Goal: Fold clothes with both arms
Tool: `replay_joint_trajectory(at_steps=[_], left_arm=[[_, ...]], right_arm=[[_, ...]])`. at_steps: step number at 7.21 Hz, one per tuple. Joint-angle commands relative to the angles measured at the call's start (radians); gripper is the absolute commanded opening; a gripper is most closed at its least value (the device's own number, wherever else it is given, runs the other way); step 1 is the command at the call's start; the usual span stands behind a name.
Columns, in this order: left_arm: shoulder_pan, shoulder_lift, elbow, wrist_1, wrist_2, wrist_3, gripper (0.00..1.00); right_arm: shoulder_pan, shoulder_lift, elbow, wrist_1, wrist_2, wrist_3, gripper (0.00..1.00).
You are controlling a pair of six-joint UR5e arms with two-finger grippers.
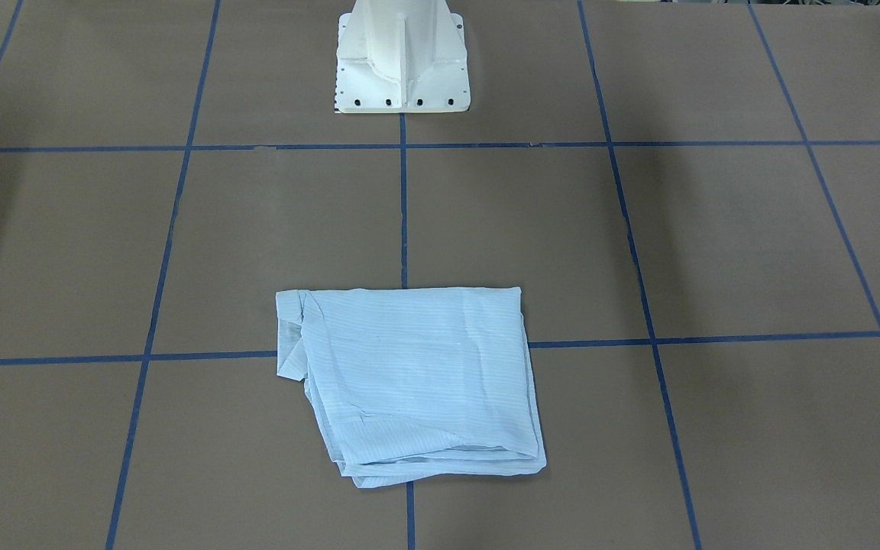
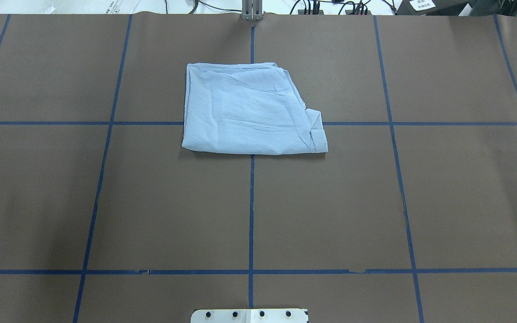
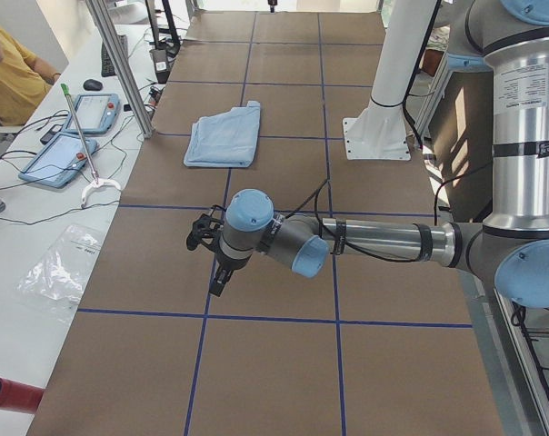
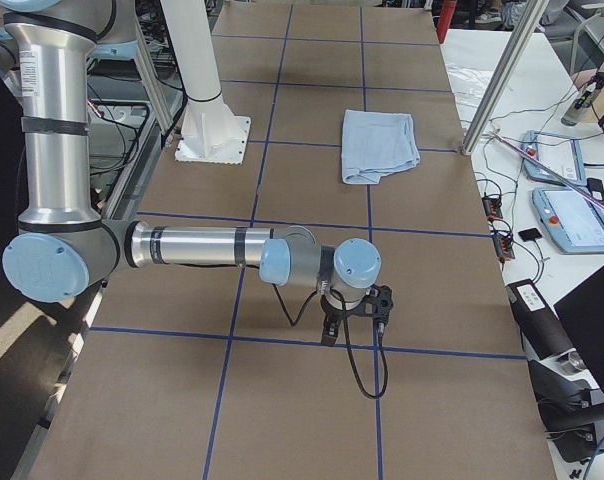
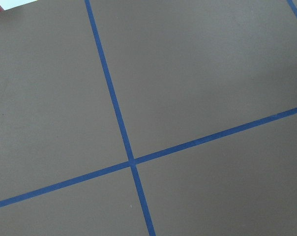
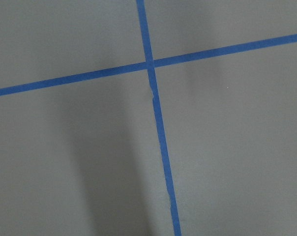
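A robotics lab: two robot arms (image 3: 374,241), grid-taped table (image 2: 173,202), 2 teach pendants (image 3: 91,113), aluminium post (image 3: 120,64).

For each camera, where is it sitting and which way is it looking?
Front-facing: across the table, facing the robot, looking down on the folded shirt and white pedestal; no arms.
Overhead: behind the robot, looking forward and down; no arms.
Exterior left: robot's-left table end; left arm near.
Exterior right: opposite end; right arm near.
Left wrist: down at taped table; nothing of the robot shows.
Right wrist: same.
Shared: all four exterior views show the shirt.
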Motion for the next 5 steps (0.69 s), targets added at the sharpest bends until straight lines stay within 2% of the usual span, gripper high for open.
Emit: replay_joint_trajectory(at_steps=[1, 5], left_arm=[[0.000, -0.001, -0.001, 0.000, 0.001, 0.000, 1.00], [0.002, -0.007, -0.022, -0.001, 0.001, 0.002, 1.00]], right_arm=[[0.000, 0.004, 0.001, 0.000, 0.000, 0.003, 1.00], [-0.003, 0.011, 0.004, 0.002, 0.000, 0.001, 1.00]])
